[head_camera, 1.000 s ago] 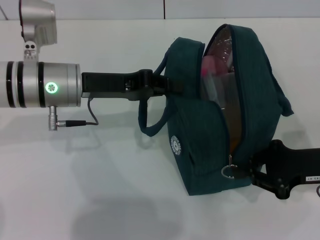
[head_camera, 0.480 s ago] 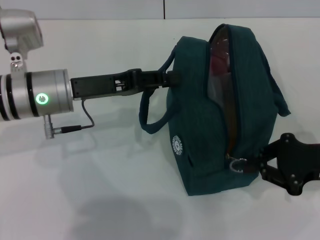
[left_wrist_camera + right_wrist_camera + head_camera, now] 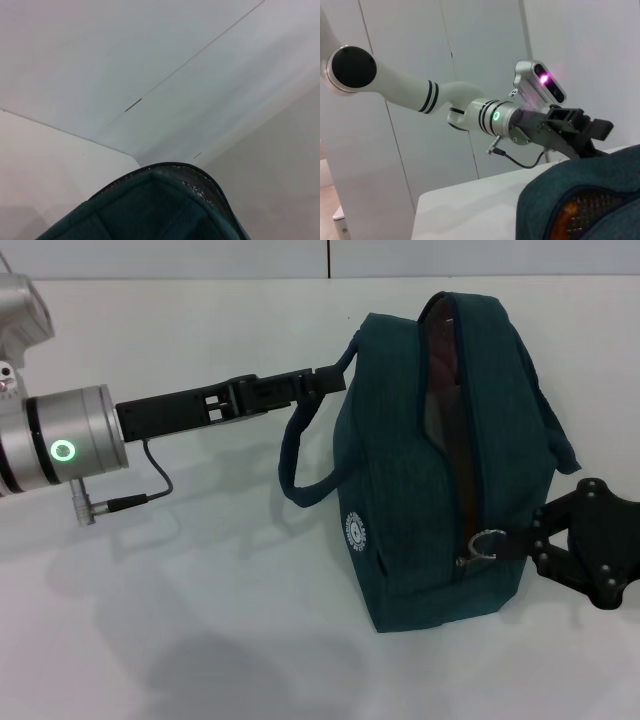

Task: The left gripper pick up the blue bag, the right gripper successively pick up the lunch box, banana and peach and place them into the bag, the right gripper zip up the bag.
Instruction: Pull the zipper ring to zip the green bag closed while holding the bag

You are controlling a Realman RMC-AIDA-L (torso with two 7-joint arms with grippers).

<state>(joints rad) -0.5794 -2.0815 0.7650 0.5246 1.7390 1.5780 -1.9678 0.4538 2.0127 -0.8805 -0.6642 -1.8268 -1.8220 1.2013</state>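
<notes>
The left gripper point(image 3: 328, 380) is opening at a handle of the blue bag point(image 3: 400, 480), which is standing upright on the white desk point(image 3: 200, 620) toward its right edge. The right gripper point(image 3: 515, 545) is pinching the silver zipper ring point(image 3: 487, 543) low on the bag's front. The bag's contents are hidden inside.

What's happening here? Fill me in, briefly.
The left gripper is opening at a handle of the blue bag, which is upright on the white table. The right gripper, at the bag's near end, has the silver ring pull at its fingertips. The zipper is mostly open above that; the contents are hard to see.
</notes>
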